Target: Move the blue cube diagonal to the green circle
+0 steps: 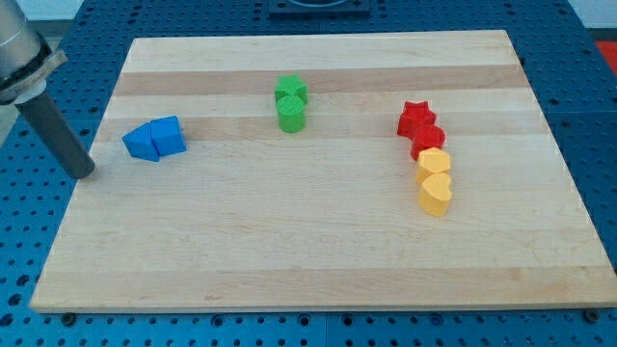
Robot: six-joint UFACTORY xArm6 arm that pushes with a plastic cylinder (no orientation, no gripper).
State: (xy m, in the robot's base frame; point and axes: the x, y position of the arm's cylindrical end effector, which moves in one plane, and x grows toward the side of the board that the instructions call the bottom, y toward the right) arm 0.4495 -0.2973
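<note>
The blue cube (142, 145) sits on the left part of a pale wooden board (318, 260), touching a second blue block (168, 136) just to its left, whose shape is hard to make out; the pair reads as one small blue cluster. Nearest the view's bottom, the board shows only bare wood grain, and beyond its edges lies a blue perforated table (598, 116). Moving up on the view's right, a yellow heart-shaped block (435, 194) lies below another yellow block (434, 161), the two touching. Directly above them is a red block (427, 139), and above that a red star (415, 118), so the four form a slightly curved column. At about the same depth on the far left, my tip (85, 173) rests at the board's left edge, to the left of the blue cube and a little lower in the view, near it but apart. The dark rod rises up and to the left toward a grey arm section (17, 53) in the corner. There are no fingers to describe; the arm ends in this plain rod. Farther up, near the board's middle, the green circle (291, 115) stands upright, touching another green block (290, 91) just above it. The blue cube is well apart from the green circle, to its left and slightly lower.
</note>
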